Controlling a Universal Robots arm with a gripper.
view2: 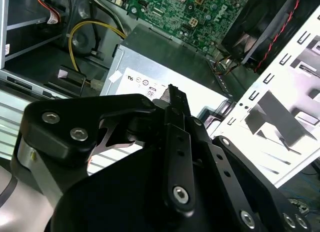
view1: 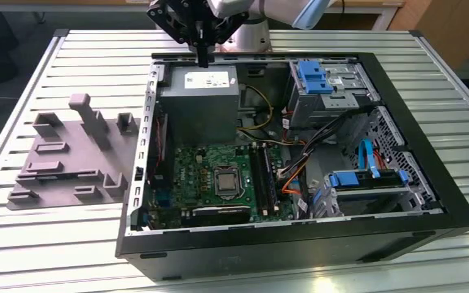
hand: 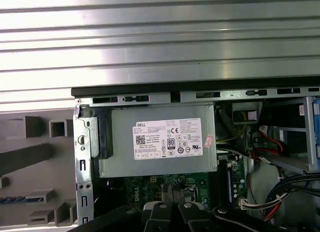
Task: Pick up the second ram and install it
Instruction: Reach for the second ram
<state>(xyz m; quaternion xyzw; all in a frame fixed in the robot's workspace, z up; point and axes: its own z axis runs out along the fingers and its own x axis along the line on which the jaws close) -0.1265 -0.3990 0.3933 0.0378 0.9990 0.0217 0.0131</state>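
My gripper point(view1: 203, 59) hangs shut above the far end of the open computer case point(view1: 454, 213), over the grey power supply point(view1: 204, 101). In both wrist views the black fingers point(view2: 174, 97) point(hand: 170, 191) are pressed together with nothing between them. The second ram point(hand: 22, 198) appears as a thin dark strip with bluish marks, lying in a slot of the grey holder block point(view1: 71, 152) beside the case, well apart from the gripper. The long black memory slots point(view1: 265, 177) run along the green motherboard point(view1: 193, 168), next to the processor socket.
The case lies on a slatted metal table point(view1: 55, 244). Blue drive cages point(view1: 316, 79) point(view1: 365, 180) and bundles of cables point(view1: 295, 168) fill the exterior view's right of the case. The case's raised metal wall point(view1: 146, 140) stands between the holder block and the motherboard.
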